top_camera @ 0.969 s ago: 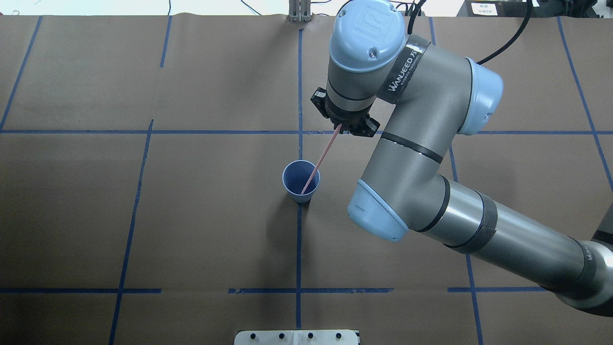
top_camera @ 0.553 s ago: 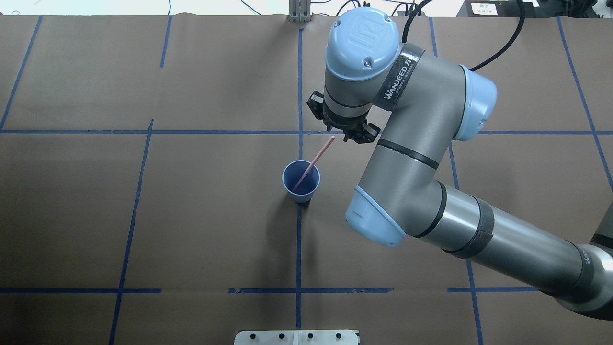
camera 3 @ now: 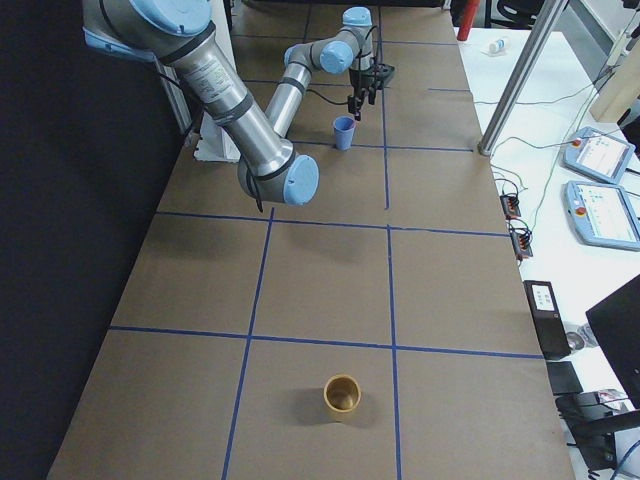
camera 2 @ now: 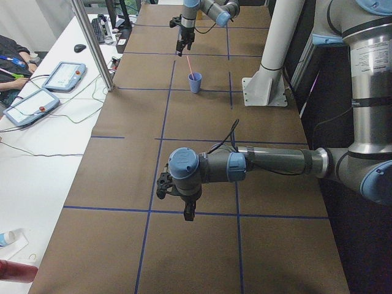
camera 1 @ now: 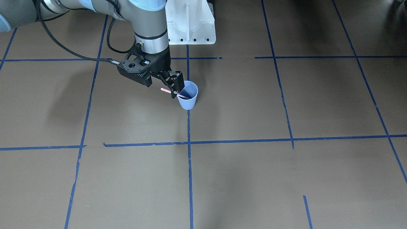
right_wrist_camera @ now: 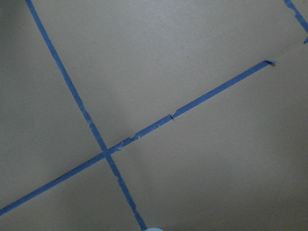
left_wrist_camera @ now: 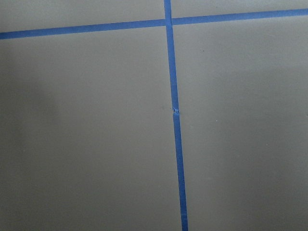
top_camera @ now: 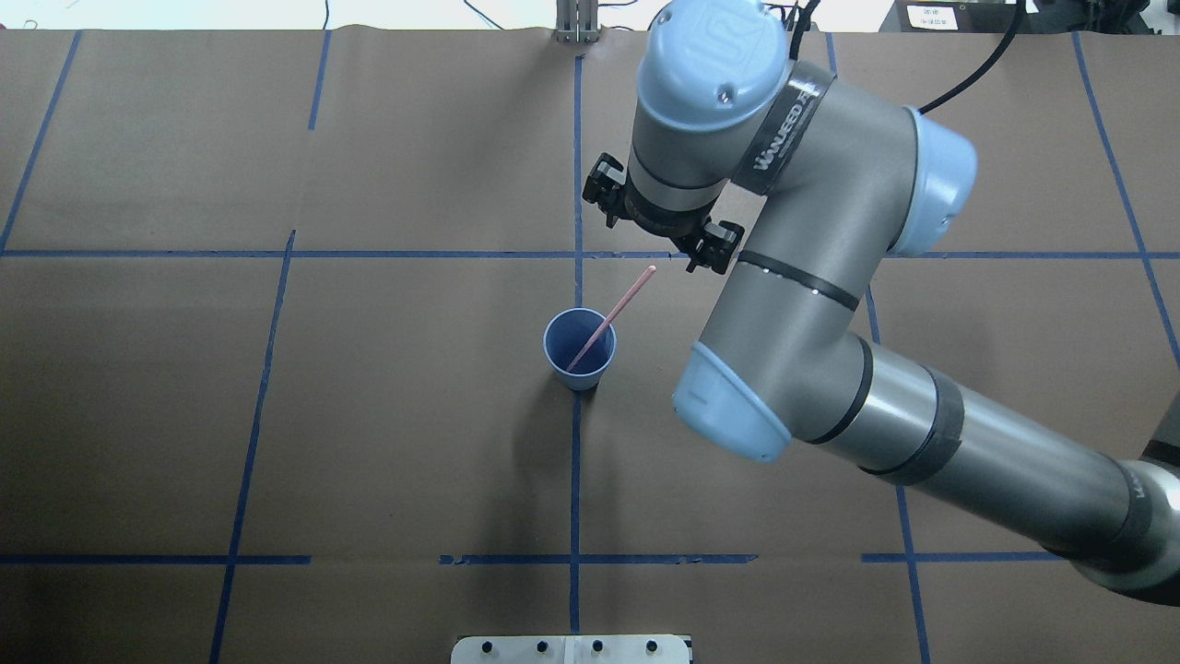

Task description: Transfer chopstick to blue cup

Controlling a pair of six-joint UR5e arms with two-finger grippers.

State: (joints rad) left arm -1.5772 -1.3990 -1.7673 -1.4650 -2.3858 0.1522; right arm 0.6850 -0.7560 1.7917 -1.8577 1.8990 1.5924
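Pink: one chopstick point(top_camera: 628, 294) in one blue cup point(camera 1: 188, 102); right tool point(camera 1: 174, 88) wide; left tool point(camera 2: 189, 212) unclear

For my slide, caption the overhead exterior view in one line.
The chopstick leans in the blue cup, its upper end free, near the open right gripper.

chopstick point(top_camera: 610, 319) let go, fingers point(camera 1: 177, 84) parted, still close by

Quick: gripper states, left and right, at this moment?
Left gripper: cannot tell; only a side view shows it.
Right gripper: open, holding nothing; the chopstick leans free in the blue cup.
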